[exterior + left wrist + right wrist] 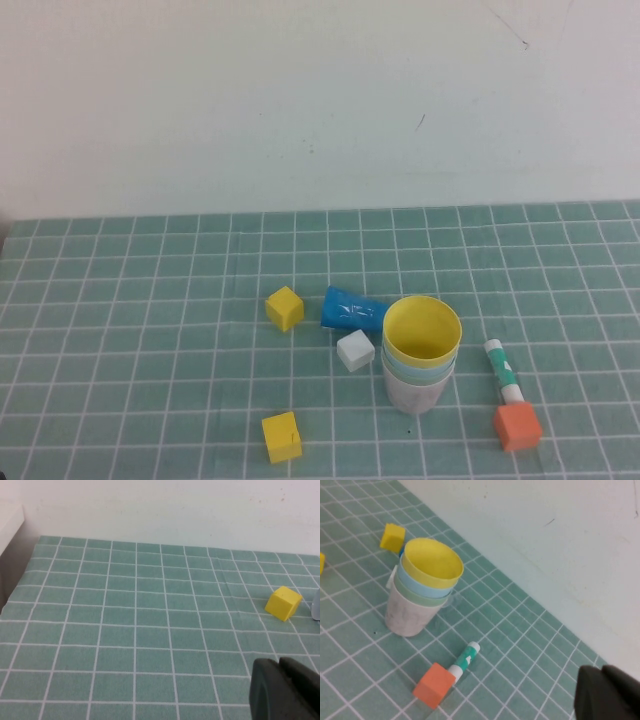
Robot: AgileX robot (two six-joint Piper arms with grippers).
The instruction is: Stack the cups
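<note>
Both grippers point(285, 690) point(607, 692) hang clear of the stacked cups point(420, 355)

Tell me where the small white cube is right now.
In the high view, the small white cube sits on the green checked cloth just left of the nested stack of plastic cups, in front of the dark-blue tube; neither gripper is near it.

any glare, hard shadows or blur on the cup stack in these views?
High view: flat, even light, cups sharp, only a faint shadow at the base, no arm in view. Right wrist view: stack crisp, no glare; the right gripper is a dark blurred mass in the corner. Left wrist view: mat sharp, yellow cube clear, left gripper likewise dark and out of focus.
</note>
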